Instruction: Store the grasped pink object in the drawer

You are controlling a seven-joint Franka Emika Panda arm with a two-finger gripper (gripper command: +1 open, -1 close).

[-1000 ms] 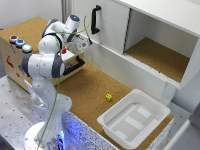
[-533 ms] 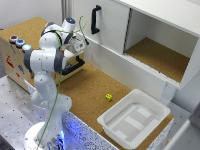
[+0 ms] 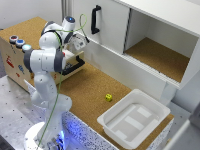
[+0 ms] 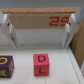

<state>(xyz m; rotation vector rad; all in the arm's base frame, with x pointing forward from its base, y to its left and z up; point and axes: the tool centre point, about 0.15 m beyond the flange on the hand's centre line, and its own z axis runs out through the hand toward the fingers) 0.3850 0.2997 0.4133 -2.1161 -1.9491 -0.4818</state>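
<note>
In the exterior view I saw the arm bent over the drawer (image 3: 70,64) at the cork counter's (image 3: 95,85) far left. In the wrist view my gripper (image 4: 38,31) stood apart; the pink object (image 4: 41,65) lay on the drawer floor beside 1 purple block (image 4: 6,65).

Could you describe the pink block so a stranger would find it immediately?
Find the open drawer with the black bar handle, at the exterior view's left. On its pale floor two blocks lie side by side. The pink block shows a D, unlike the purple block.
</note>
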